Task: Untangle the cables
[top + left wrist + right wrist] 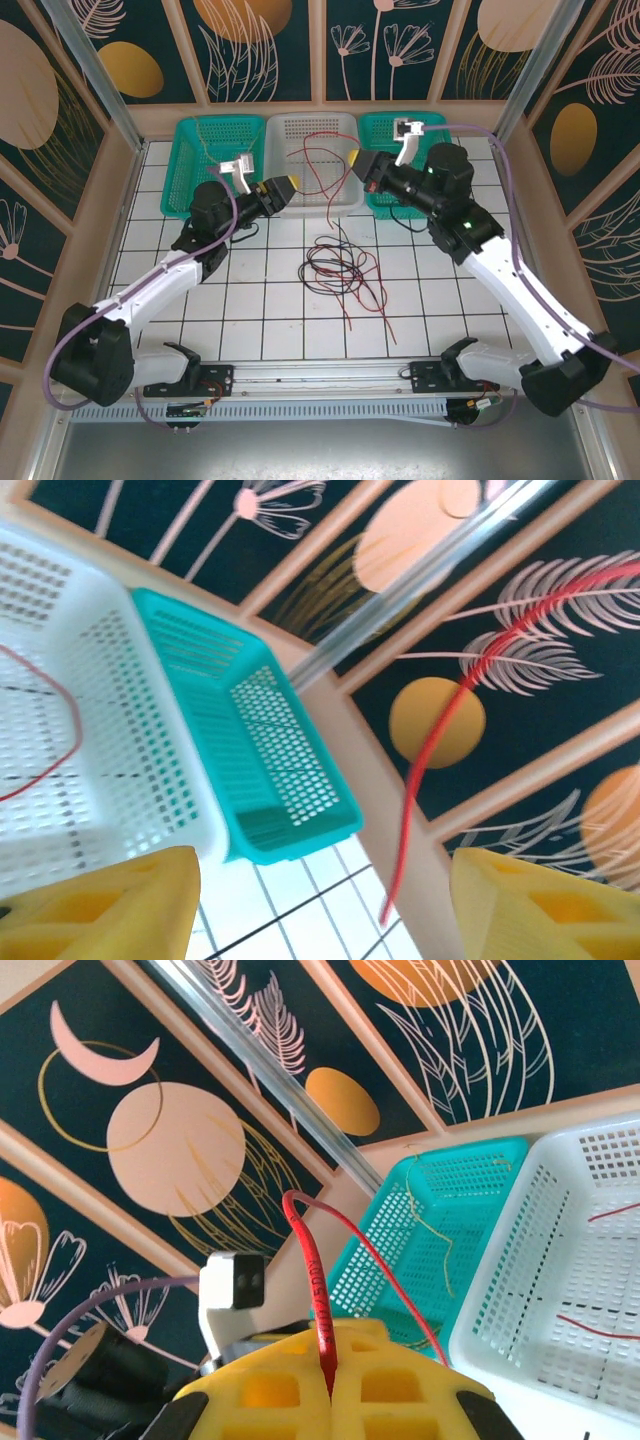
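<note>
Yellow pads [270, 1392] of the right gripper [330, 1370] are clamped together on a red cable [312, 1270], which arches up from the pinch and drops toward the white basket [560, 1260]. The left gripper [322, 890] is spread wide, and a red strand [421, 770] passes between its fingers without visible contact. The other cables [335, 265], black and red, lie tangled on the table [250, 320] between the arms, just in front of the baskets.
</note>
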